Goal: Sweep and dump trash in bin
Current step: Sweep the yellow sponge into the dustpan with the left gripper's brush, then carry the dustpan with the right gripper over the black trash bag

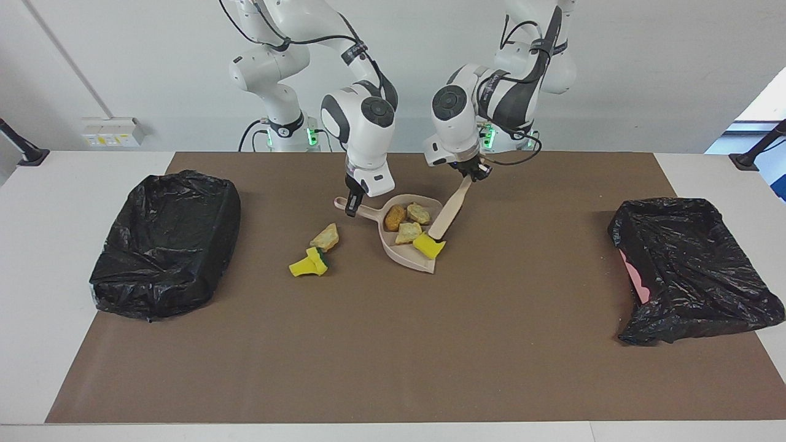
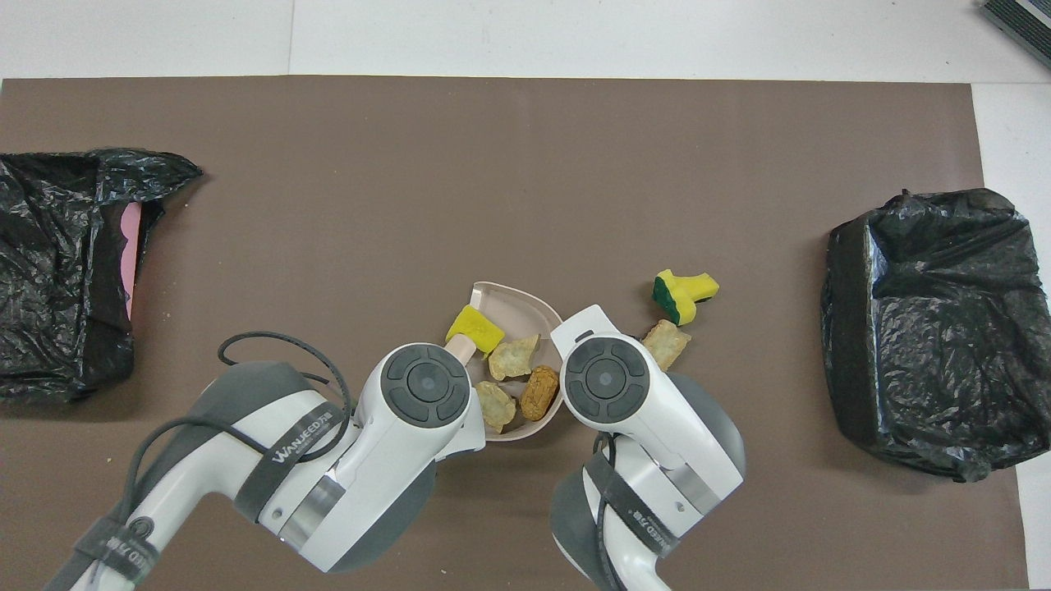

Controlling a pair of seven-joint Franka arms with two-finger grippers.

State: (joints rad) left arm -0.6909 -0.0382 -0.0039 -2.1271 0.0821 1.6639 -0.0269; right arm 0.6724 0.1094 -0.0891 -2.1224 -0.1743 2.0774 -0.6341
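On the brown mat, left jaws grip the brush, seemingly touching yellow trash; right jaws clamp the dustpan.

White wall, wall socket — white table

- A brown mat covers most of the white tabletop.
- A socket strip is on the wall by the right arm's end.
- Dark clamp posts stand at both tabletop ends; the other is by the left arm's end.
- Something dark and ribbed, possibly a vent, shows at the overhead view's corner.
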